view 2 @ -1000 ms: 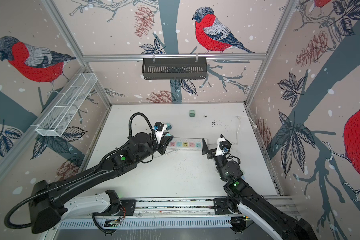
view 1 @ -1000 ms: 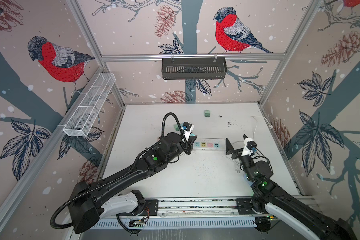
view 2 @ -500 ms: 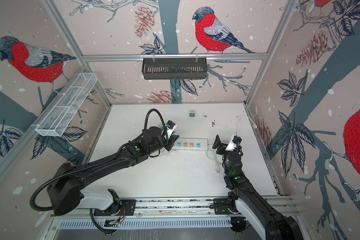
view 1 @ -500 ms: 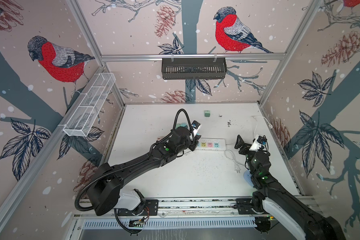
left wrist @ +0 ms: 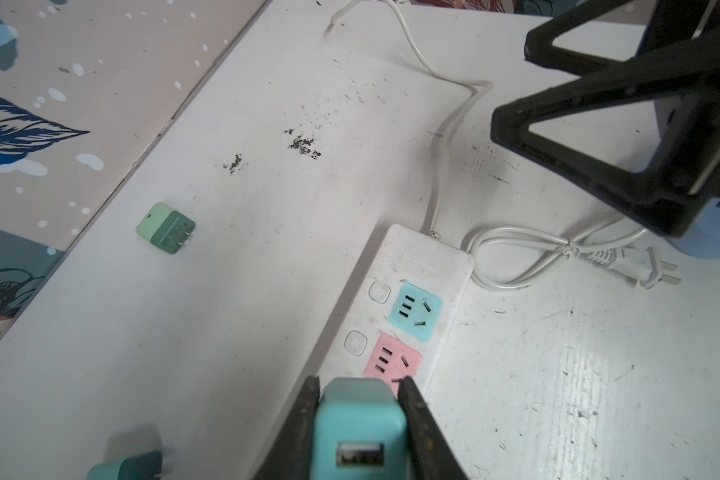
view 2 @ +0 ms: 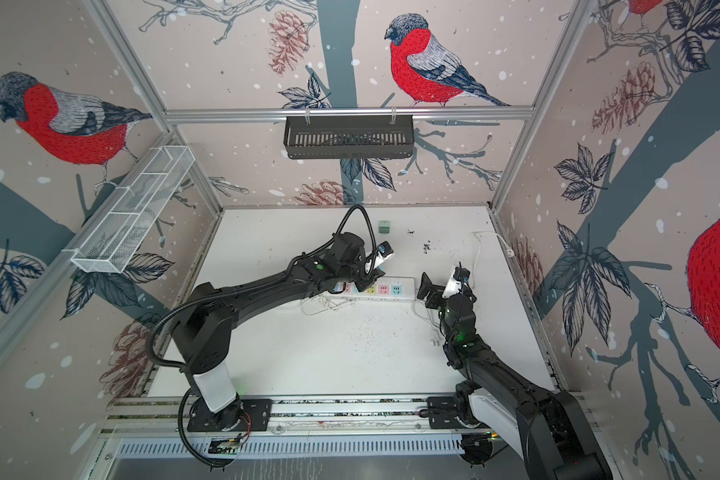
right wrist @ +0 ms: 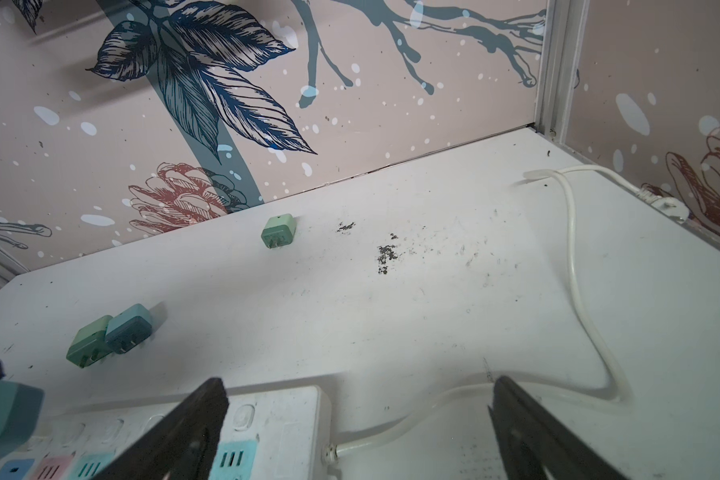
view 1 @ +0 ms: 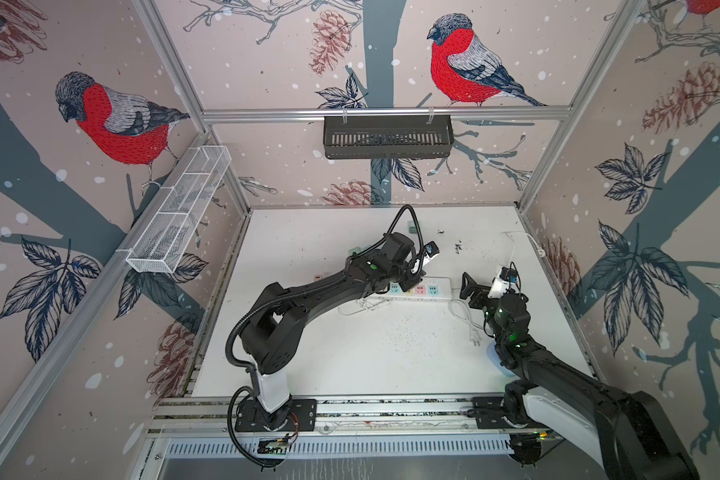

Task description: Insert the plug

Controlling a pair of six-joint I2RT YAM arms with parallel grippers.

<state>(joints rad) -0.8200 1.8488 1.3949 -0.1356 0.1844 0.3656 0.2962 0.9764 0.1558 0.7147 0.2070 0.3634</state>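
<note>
Plainly, everything is carried on the scuffed white counter [view 1: 350, 353], where the long white plastic power strip [left wrist: 416, 266] with pastel sockets lies flat, sockets upward, so that a plug can be pushed straight down into it. The strip's white cord [left wrist: 445, 137] is left slack beyond its switch end and appears not to hinder the work.

Above that cord end the right pincer [right wrist: 358, 386] is held with its jaws spread wide. One jaw is over the strip and the other is past its end, and nothing is gripped. It is judged to be placed there to steady the strip against sliding.

The left pincer [left wrist: 360, 384] is clamped on the sides of the teal, square-bodied charger plug [left wrist: 360, 419]. The USB face is kept away from the strip, so the prongs are presumably turned toward it. The plug is still held in the air above the strip. The prongs have not yet entered a socket.

A pale green plug [left wrist: 166, 228] lies unused, well apart from the strip.
</note>
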